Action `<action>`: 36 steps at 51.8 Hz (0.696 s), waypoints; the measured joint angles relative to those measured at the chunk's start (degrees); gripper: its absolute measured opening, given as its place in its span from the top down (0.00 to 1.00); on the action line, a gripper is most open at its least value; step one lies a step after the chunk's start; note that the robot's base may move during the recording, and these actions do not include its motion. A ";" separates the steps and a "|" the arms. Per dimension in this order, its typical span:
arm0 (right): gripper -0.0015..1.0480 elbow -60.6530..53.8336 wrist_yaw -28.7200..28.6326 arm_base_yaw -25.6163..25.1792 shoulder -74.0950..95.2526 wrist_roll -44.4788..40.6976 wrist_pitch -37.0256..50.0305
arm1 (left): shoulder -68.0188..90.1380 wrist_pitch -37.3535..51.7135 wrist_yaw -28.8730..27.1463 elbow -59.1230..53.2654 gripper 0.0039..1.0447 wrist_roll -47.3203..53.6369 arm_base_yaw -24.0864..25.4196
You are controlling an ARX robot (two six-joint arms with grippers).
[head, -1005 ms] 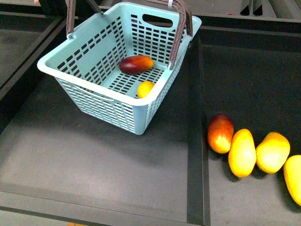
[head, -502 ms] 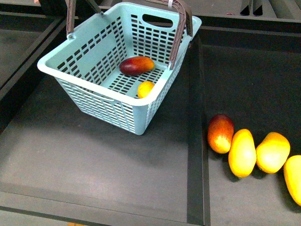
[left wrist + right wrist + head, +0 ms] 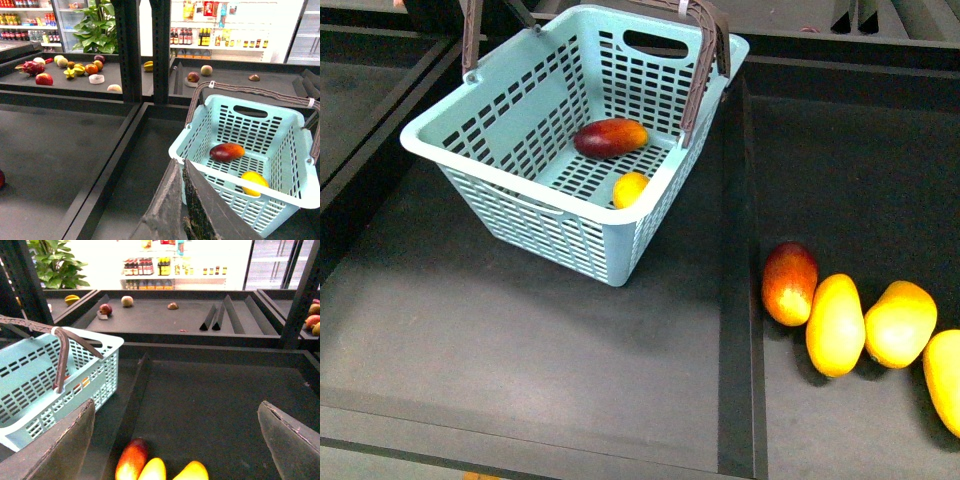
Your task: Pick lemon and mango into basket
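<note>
Lemon (image 3: pixel 630 188) and mango (image 3: pixel 610 137) inside teal basket (image 3: pixel 520 215), slightly apart.

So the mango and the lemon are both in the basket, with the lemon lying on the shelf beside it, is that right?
Not quite: the lemon lies inside the basket, on its floor near the mango, not on the shelf beside it. The front view shows this, and the left wrist view agrees.

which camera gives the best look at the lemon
The front view: the lemon lies almost wholly in sight on the basket floor. In the left wrist view the near wall clips the lemon. The right wrist view shows none of it.
</note>
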 joint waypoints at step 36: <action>0.08 0.00 0.00 0.00 0.00 0.00 0.00 | 0.00 0.00 0.00 0.00 0.31 0.00 0.00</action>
